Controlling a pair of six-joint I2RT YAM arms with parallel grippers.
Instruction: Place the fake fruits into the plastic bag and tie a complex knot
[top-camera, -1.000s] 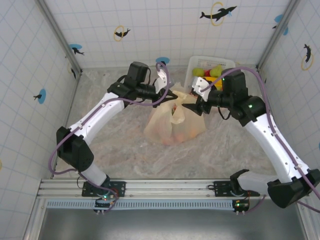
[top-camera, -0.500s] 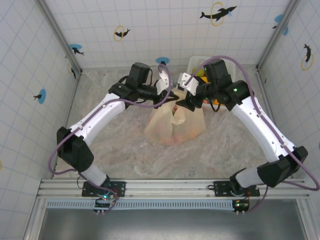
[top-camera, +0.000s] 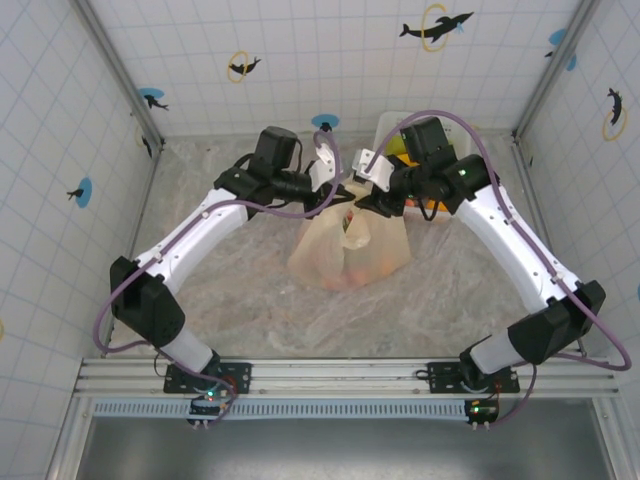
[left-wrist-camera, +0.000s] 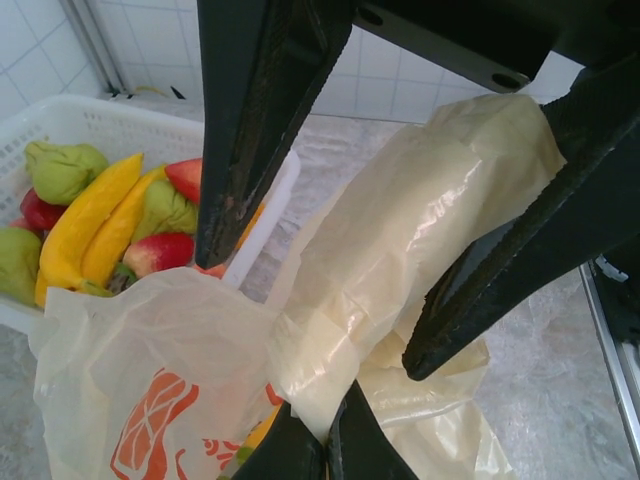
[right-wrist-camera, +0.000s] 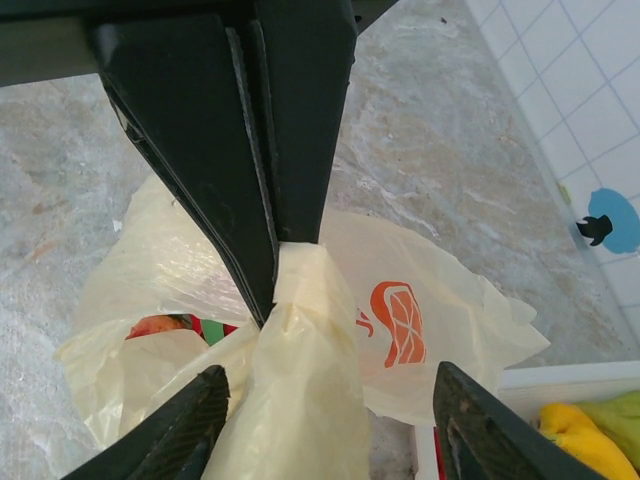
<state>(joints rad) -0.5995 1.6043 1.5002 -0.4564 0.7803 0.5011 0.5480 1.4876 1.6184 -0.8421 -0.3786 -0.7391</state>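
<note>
Keeping the left gripper (top-camera: 344, 197) fully closed on the twisted handle (left-wrist-camera: 400, 230) of the plastic bag (top-camera: 350, 252), above the bag's mouth, in the same spot as 1 second ago. Bringing the right gripper (top-camera: 372, 196) slightly further in from the right: 1 second ago already beside the bag's handle, now reaching closer to the left gripper, almost tip to tip. Not pinching anything yet with the right one: jaws partly open, its 2 fingers (right-wrist-camera: 185, 425) standing apart on either side of the cream handle, with the strip passing between them. Pulling the right elbow inward as well, and covering more of the white basket (left-wrist-camera: 60, 115) at the back wall than before. Leaving the bag in its earlier place, near the middle of the table (top-camera: 230, 290) and slightly toward the back, with red and green fake fruits (right-wrist-camera: 160, 325) showing through its opening. Leaving more fruits, yellow, green and red, lying in the basket just behind the bag.
</note>
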